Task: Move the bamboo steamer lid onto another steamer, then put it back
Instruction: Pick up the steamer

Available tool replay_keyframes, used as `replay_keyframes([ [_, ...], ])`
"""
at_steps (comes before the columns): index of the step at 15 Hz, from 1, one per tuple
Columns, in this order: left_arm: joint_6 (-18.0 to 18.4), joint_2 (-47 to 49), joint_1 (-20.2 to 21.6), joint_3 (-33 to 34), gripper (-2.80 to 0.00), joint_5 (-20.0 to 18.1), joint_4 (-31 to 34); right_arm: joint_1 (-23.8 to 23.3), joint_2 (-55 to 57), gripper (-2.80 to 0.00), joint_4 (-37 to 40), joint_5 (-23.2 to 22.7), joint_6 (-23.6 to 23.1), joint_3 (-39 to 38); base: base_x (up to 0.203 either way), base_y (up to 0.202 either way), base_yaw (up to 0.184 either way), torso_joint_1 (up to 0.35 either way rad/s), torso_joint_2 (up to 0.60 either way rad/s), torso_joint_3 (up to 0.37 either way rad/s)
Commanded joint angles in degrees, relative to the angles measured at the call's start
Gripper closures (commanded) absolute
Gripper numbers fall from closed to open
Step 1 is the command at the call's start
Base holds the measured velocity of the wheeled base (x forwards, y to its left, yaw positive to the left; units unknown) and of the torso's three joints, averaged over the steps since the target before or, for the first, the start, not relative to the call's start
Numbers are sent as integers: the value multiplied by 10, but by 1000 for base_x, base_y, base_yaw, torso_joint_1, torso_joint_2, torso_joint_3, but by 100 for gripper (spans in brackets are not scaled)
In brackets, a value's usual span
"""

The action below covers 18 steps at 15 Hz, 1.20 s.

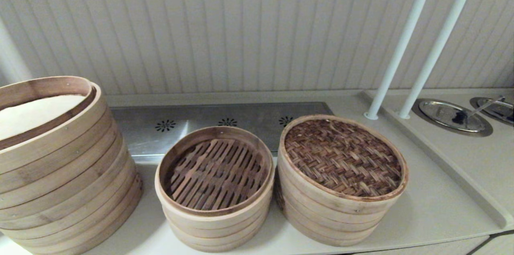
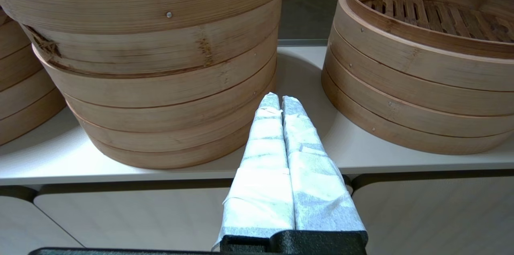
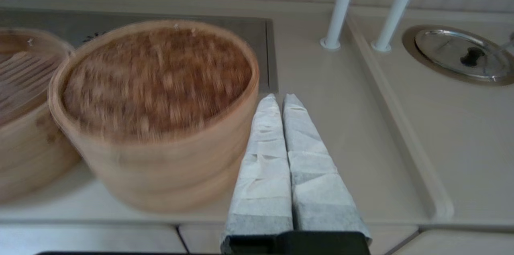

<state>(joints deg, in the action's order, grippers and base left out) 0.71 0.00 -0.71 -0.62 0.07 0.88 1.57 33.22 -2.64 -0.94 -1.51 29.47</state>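
Note:
The bamboo steamer lid (image 1: 343, 156), with its brown woven herringbone top, lies flat on a medium steamer of stacked pale bands (image 1: 329, 217) at the right of the counter. The lid hides that steamer's inside, so no mesh liner shows. In the right wrist view my right gripper (image 3: 283, 100) is shut and empty. It hangs low by the counter's front edge, just right of the lidded steamer's wall (image 3: 172, 174) and apart from the lid (image 3: 156, 78). My left gripper (image 2: 281, 100) is shut and empty. It is at the counter's front edge, in front of the gap between two steamers. Neither gripper shows in the head view.
An open steamer with a dark slat floor (image 1: 217, 227) stands in the middle, close beside the lidded one. A much larger, taller steamer (image 1: 60, 174) fills the left. Two white poles (image 1: 401, 42) and round metal covers (image 1: 451, 114) stand at the back right. A steel panel (image 1: 249, 120) runs behind.

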Motion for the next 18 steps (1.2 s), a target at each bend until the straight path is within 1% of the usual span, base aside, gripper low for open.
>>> replay_keyframes([
  [1, 0, 1, 0, 0, 0, 0, 0, 6, 108, 0, -5, -1, 1, 50, 0, 0, 0, 0, 0, 0],
  [5, 0, 1, 0, 0, 0, 0, 0, 41, 234, 0, -11, -2, 4, 158, 0, 0, 0, 0, 0, 0],
  [11, 0, 1, 0, 0, 0, 0, 0, 83, 410, 0, -28, 1, 10, 270, 0, 0, 0, 0, 0, 0],
  [13, 0, 1, 0, 0, 0, 0, 0, 89, 468, 0, -40, 2, 13, 295, 0, 0, 0, 0, 0, 0],
  [16, 0, 1, 0, 0, 0, 0, 0, 94, 542, 0, -59, 2, 14, 311, 0, 0, 0, 0, 0, 0],
  [18, 0, 1, 0, 0, 0, 0, 0, 96, 574, 0, -106, 2, 14, 307, 0, 0, 0, 0, 0, 0],
])
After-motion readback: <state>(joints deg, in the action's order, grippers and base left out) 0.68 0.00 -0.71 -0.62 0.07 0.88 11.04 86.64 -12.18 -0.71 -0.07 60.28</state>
